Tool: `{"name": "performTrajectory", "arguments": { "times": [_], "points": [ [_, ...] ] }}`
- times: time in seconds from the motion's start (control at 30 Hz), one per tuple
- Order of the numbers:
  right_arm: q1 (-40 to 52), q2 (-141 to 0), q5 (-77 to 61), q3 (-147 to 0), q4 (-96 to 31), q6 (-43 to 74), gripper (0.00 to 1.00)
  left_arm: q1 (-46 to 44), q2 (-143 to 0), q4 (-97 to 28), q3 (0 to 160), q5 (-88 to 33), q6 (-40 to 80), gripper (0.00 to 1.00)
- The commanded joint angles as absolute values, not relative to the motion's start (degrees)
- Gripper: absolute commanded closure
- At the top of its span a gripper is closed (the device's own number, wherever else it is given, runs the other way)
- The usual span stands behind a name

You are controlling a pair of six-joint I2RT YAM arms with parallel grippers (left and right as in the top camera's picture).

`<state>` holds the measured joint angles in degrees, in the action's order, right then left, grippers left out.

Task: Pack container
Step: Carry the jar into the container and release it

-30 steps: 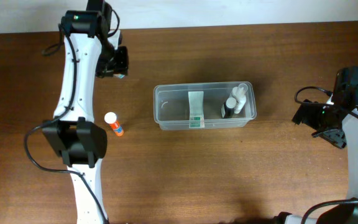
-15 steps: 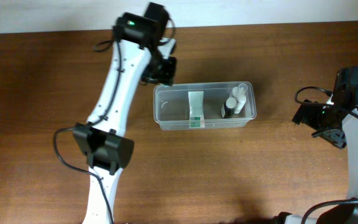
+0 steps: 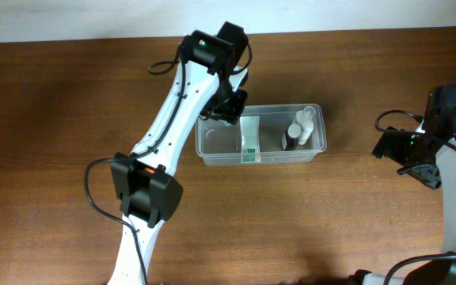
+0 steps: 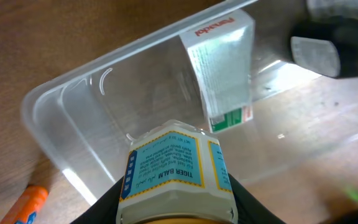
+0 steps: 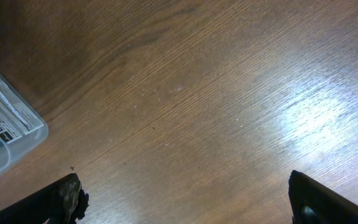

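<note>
Clear, translucent plastic rectangular container (image 3: 212, 149) with rounded corners and a raised rim, set near the middle of the worktop (image 3: 54, 158), long side running 9 to 3 o'clock. See-through enough to show wood grain beneath; glossy streaks on the wall in the left wrist view (image 4: 61, 118); one rounded corner at 9 o'clock in the right wrist view (image 5: 27, 134). Inside, about mid-length, a white carton with green print (image 3: 249, 138). At the 3 o'clock end, a small white bottle and a dark, white-capped bottle (image 3: 299, 131).

At the 10 o'clock corner, left fingers (image 4: 107, 210) clamped around a small jar with a blue, yellow and white Tiger Balm label (image 4: 176, 174), held over the open bin. Outside the wall, at 8 o'clock in that view, an orange cylinder (image 4: 20, 205), mostly cut off.

Well apart at 3 o'clock, right fingers (image 5: 64, 199) spread wide, holding nothing.

Dark brown wood-grain worktop, with a bright sheen in the right wrist view. Pale wall strip (image 3: 331, 16) along the 12 o'clock edge.
</note>
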<state>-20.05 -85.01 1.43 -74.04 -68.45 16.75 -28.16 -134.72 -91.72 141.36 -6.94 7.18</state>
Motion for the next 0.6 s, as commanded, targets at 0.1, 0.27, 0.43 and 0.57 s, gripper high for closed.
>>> {"name": "performTrajectory", "arguments": {
  "times": [0.1,0.27,0.43,0.57],
  "points": [
    [-20.29,-84.90,1.54,-74.15,-68.29,17.47,0.02,-28.08,-135.33,-86.85,135.09,-6.22,7.31,0.60],
    [-20.29,-84.90,1.54,-74.15,-68.29,17.45,0.02,-28.08,-135.41,-83.64,130.67,-6.20,7.31,0.59],
    [-20.29,-84.90,1.54,-74.15,-68.29,17.47,0.02,-28.08,-135.41,-80.01,126.15,-6.22,7.31,0.59],
    [-20.29,-84.90,1.54,-74.15,-68.29,17.47,0.02,-28.08,-135.41,-78.19,123.20,-6.22,7.31,0.59]
  ]
}}
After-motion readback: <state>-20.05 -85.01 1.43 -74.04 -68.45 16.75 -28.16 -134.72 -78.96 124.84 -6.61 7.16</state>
